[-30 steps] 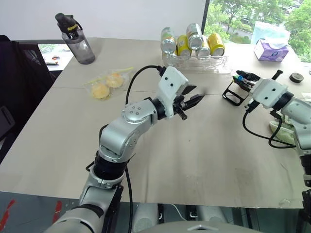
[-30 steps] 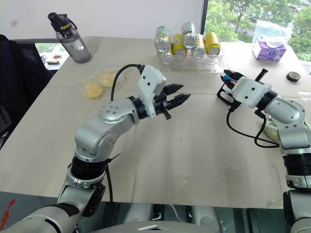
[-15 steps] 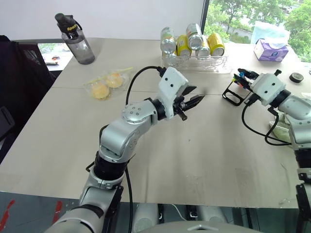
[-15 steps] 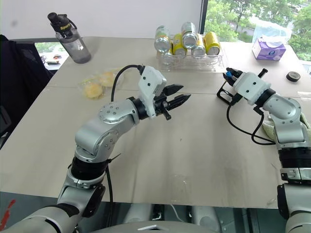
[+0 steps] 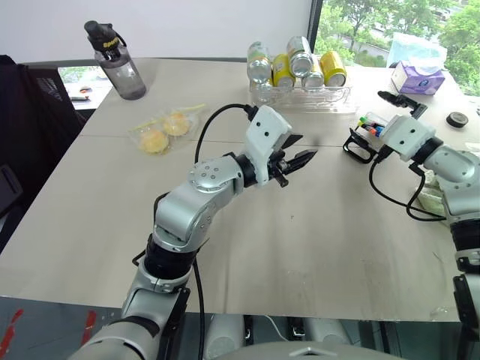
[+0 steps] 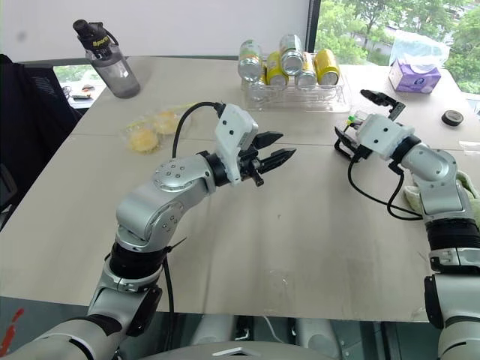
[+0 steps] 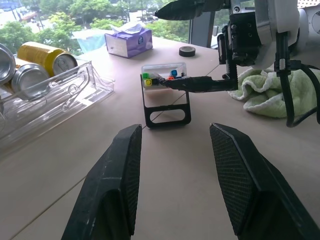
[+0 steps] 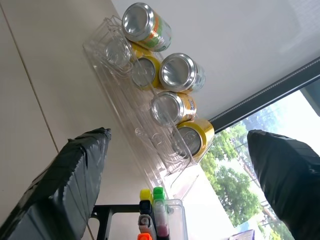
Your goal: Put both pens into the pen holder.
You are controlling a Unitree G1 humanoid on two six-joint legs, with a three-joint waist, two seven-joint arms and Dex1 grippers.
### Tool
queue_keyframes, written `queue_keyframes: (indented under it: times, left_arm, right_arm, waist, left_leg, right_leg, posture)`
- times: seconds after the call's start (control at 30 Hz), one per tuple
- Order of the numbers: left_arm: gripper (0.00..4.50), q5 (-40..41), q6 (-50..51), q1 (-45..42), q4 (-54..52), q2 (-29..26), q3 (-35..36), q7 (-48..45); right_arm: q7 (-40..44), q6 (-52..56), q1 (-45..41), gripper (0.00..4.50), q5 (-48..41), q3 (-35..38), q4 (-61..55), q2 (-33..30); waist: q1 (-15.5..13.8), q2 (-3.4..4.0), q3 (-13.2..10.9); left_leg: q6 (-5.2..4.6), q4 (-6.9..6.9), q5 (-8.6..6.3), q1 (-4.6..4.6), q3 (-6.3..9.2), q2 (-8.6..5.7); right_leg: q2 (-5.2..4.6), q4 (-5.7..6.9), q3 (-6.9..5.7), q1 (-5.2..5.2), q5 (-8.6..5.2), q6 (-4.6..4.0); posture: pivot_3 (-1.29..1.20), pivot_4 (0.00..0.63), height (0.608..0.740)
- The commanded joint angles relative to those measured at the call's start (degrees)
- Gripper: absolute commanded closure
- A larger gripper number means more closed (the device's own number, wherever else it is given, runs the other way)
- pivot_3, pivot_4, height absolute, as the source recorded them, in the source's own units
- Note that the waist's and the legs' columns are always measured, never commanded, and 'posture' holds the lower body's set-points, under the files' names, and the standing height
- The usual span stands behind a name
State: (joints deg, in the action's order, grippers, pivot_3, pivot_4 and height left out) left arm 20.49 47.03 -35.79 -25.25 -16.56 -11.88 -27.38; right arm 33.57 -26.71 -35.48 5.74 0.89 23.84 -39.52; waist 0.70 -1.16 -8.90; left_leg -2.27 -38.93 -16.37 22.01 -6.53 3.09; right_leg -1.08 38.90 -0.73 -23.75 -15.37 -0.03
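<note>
Left arm: we saw it raised over mid-table, elbow bent, forearm reaching forward and to the right.
Left gripper (image 5: 298, 154): roughly level, fingers (image 7: 112, 185) partly spread, nothing between them.
Right arm: we noted it extended forward at the table's right side, wrist angled inward to the left.
Right gripper (image 6: 370, 106): fingers (image 8: 75, 180) spread wide, empty.

Beige table (image 5: 90, 217), white wall (image 5: 187, 26), window (image 5: 397, 19) onto green trees

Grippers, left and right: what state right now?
Left gripper: open, holding nothing.
Right gripper: open, empty, at the pen holder.
</note>
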Motion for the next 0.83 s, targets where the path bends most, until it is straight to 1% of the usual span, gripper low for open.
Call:
queue_keyframes:
  times: [0.03, 0.07, 0.13, 0.23, 0.33, 0.4, 0.47, 0.57, 0.67, 0.73, 0.83]
  left_arm:
    - [2.29, 0.33, -0.57, -0.06, -2.68, -0.1, -0.01, -0.12]
    - [2.29, 0.27, -0.67, 0.15, -2.66, -0.18, 0.0, -0.19]
    - [2.29, 0.53, -0.81, 1.41, -3.1, -0.85, 0.26, -0.76]
    - [2.29, 0.28, -2.09, 5.78, -4.64, -5.22, -0.43, -4.31]
    - [2.29, 0.86, -3.56, 11.88, -5.85, -9.48, 1.56, -7.07]
    - [2.29, 1.17, -4.57, 17.35, -6.68, -12.05, 2.89, -8.33]
    - [2.29, 1.73, -6.47, 22.93, -7.43, -13.72, 3.97, -9.88]
    - [2.29, 1.84, -10.15, 31.61, -6.06, -13.86, 6.18, -10.29]
    - [2.29, -0.74, -16.48, 38.28, -2.64, -13.51, 6.89, -10.02]
    - [2.29, -1.6, -19.4, 40.09, -0.99, -12.91, 7.19, -9.59]
    - [2.29, -2.59, -22.1, 40.71, 0.13, -12.1, 7.33, -8.82]
  right_arm:
    - [-0.85, -1.06, -1.7, 0.03, -1.74, 1.82, -0.93, -0.43]
    - [-0.35, -0.57, -1.52, 0.03, -2.83, 1.97, -1.4, -0.14]
    - [2.52, 3.43, -0.27, 0.03, -8.2, 2.57, -3.85, 1.28]
    - [8.49, 10.54, 3.84, 0.03, -15.9, 2.29, -9.43, 2.21]
    - [15.68, 21.98, 12.32, 0.03, -25.6, 1.71, -17.84, 1.5]
    - [17.75, 32.26, 19.23, 0.03, -32.78, 2.64, -23.81, 0.87]
    - [18.79, 36.34, 24.58, 0.03, -35.86, 3.73, -27.03, 0.87]
    - [20.15, 37.13, 32.3, 0.03, -38.69, 6.25, -28.63, 2.21]
    - [22.46, 33.85, 37.81, 0.03, -36.27, 6.82, -25.99, 1.82]
    - [24.13, 31.62, 39.24, 0.03, -35.92, 7.55, -24.56, 2.27]
    - [25.75, 29.02, 39.25, 0.03, -35.37, 8.33, -22.08, 2.61]
  waist:
    - [0.0, 0.0, 0.0]
    - [0.0, 0.0, 0.0]
    - [0.08, 0.0, 0.0]
    - [0.14, 0.01, 0.01]
    - [-0.13, 0.02, 0.01]
    - [-0.37, 0.03, 0.02]
    - [-0.3, 0.04, 0.01]
    - [-0.17, 0.04, 0.01]
    - [-0.15, 0.05, 0.03]
    - [-0.16, 0.04, 0.02]
    - [-0.08, 0.06, 0.03]
  left_leg:
    - [0.0, 0.0, 0.0, 0.0, -0.01, 0.0]
    - [0.0, 0.0, 0.0, -0.01, -0.01, 0.0]
    - [0.0, 0.0, 0.0, -0.02, -0.01, 0.0]
    - [0.07, 0.01, 0.04, -0.06, -0.03, 0.06]
    - [0.1, 0.13, 0.06, -0.07, -0.01, 0.09]
    - [0.09, 0.16, 0.05, -0.07, 0.0, 0.09]
    - [0.08, 0.22, 0.04, -0.07, -0.01, 0.08]
    - [0.03, 0.28, 0.01, -0.17, -0.01, 0.05]
    - [0.0, 0.37, 0.0, -0.28, -0.01, 0.02]
    - [-0.22, 0.4, -0.13, -0.33, 0.0, 0.02]
    - [-0.26, 0.37, -0.13, -0.35, -0.01, 0.02]
  right_leg:
    - [0.0, 0.0, 0.01, 0.0, 0.0, 0.0]
    - [0.0, 0.0, 0.01, 0.0, 0.0, 0.0]
    - [0.0, 0.01, 0.01, 0.0, 0.0, 0.0]
    - [0.05, 0.03, 0.06, 0.02, 0.0, -0.01]
    - [0.05, -0.02, 0.04, 0.02, 0.0, -0.01]
    - [0.01, -0.05, 0.03, 0.05, -0.01, -0.02]
    - [-0.05, -0.08, 0.01, 0.06, -0.01, -0.02]
    - [-0.11, -0.05, 0.01, 0.09, 0.0, -0.02]
    - [-0.1, -0.04, 0.0, 0.14, 0.0, -0.03]
    - [-0.08, -0.03, 0.0, 0.18, 0.0, -0.04]
    - [-0.06, -0.01, 0.0, 0.18, 0.08, -0.15]
  posture:
    - [0.0, 0.15, 0.739]
    - [0.0, 0.15, 0.739]
    - [0.0, 0.15, 0.739]
    - [0.0, 0.15, 0.739]
    - [0.0, 0.15, 0.739]
    - [0.0, 0.15, 0.739]
    - [0.0, 0.15, 0.739]
    - [0.0, 0.15, 0.739]
    - [0.0, 0.15, 0.739]
    - [0.0, 0.15, 0.739]
    - [0.0, 0.15, 0.739]
